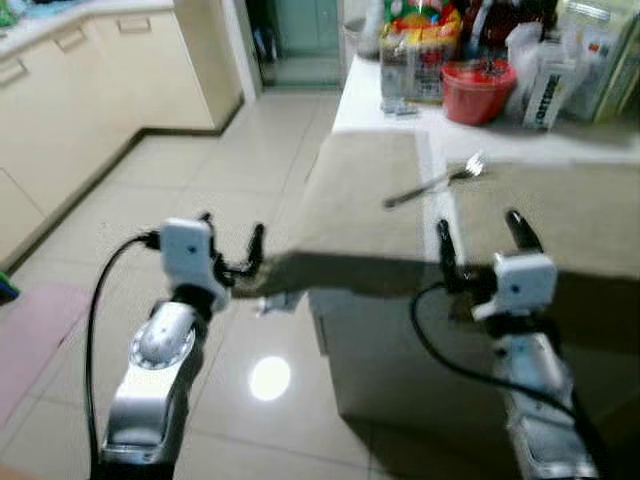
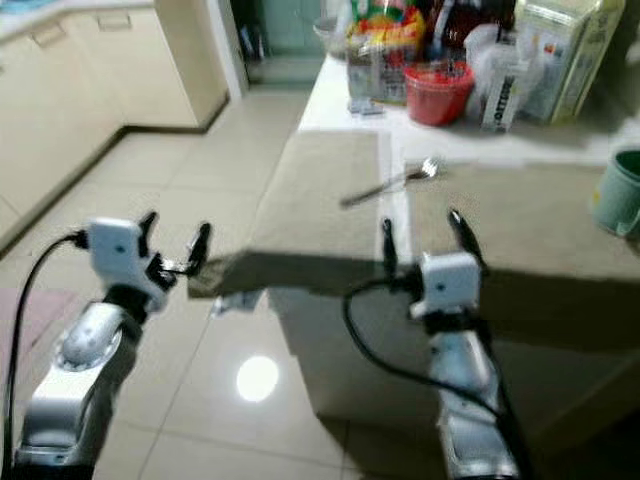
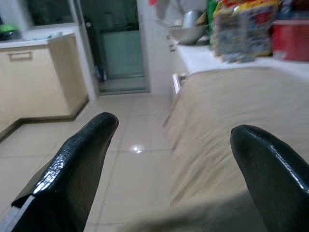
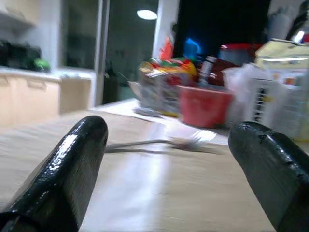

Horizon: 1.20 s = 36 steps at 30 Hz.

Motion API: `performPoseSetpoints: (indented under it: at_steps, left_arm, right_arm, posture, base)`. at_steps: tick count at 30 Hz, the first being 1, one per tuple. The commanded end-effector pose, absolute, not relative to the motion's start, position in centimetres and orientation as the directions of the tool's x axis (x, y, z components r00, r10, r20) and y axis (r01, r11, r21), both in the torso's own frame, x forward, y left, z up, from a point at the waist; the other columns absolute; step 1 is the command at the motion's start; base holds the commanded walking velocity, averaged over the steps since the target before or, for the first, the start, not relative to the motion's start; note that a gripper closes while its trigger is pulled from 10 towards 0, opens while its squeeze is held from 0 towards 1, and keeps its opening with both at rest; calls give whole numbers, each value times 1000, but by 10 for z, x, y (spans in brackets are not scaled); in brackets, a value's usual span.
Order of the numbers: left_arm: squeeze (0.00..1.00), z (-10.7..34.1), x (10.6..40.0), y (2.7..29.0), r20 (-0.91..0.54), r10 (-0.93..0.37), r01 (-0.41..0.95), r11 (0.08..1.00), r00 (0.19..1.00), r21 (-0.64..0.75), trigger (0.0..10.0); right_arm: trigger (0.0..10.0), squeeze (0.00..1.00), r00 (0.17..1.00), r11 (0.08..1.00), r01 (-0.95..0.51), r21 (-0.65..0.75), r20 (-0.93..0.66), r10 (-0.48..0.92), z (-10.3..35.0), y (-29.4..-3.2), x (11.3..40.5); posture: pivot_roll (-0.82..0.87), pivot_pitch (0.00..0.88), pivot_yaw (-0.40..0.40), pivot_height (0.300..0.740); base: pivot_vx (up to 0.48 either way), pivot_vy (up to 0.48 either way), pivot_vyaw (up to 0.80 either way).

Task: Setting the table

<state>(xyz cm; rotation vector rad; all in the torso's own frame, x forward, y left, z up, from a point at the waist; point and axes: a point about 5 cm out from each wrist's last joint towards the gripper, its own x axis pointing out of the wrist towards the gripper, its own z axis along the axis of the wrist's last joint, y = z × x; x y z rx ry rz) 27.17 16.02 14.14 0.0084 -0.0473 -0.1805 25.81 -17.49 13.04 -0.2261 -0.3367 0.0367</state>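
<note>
A silver fork (image 1: 436, 182) lies across the gap between two beige placemats (image 1: 362, 195) on the white table (image 1: 360, 100); the right wrist view shows the fork (image 4: 159, 144) lying ahead of the fingers. My right gripper (image 1: 480, 240) is open at the table's near edge, short of the fork, with nothing between its fingers. My left gripper (image 1: 232, 240) is open and empty, held over the floor just left of the table's corner. The left placemat (image 3: 227, 121) lies beside the left fingers (image 3: 77, 164).
A red bowl (image 1: 478, 90), snack packets (image 1: 420, 50) and cartons (image 1: 590, 60) crowd the table's far side. A green mug (image 2: 620, 192) stands at the table's right. Cream cabinets (image 1: 70, 100) line the left wall, with tiled floor (image 1: 200, 200) between.
</note>
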Motion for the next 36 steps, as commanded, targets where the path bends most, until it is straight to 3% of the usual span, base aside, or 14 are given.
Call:
performPoseSetpoints:
  at_steps: [1, 11, 18, 29, 33, 36]
  left_arm:
    - [0, 144, 272, 171, 51, -155, 154, 987, 987, 37, 10000]
    - [0, 144, 272, 170, 61, -160, 160, 987, 985, 7, 10000]
    - [0, 153, 281, 180, 41, -193, 187, 976, 980, 115, 10000]
    - [0, 183, 324, 178, 9, -416, 407, 893, 909, 191, 10000]
    - [0, 193, 346, 175, -28, -493, 489, 851, 869, 191, 10000]
    - [0, 201, 363, 168, -43, -568, 568, 811, 822, 140, 10000]
  right_arm:
    - [10000, 0, 935, 977, -36, -212, 337, 108, 133, -164, 259]
    - [10000, 0, 936, 976, -46, -212, 333, 117, 133, -162, 258]
    - [10000, 0, 925, 974, -120, -191, 335, 180, 138, -153, 255]
    - [10000, 0, 927, 971, -195, -140, 296, 229, 144, -163, 240]
    - [10000, 0, 935, 973, -179, -148, 283, 215, 144, -168, 222]
    - [10000, 0, 951, 968, -86, -236, 271, 150, 143, -183, 201]
  posture:
    - [-169, 0, 121, 740]
    - [-169, 0, 121, 740]
    - [-169, 0, 120, 740]
    - [-221, 17, 153, 740]
    - [-267, 38, 164, 740]
    - [-305, 53, 168, 740]
  base:
    - [274, -390, 0]
    - [235, -360, 0]
    - [0, 0, 0]
    - [0, 0, 0]
    - [0, 0, 0]
    - [0, 0, 0]
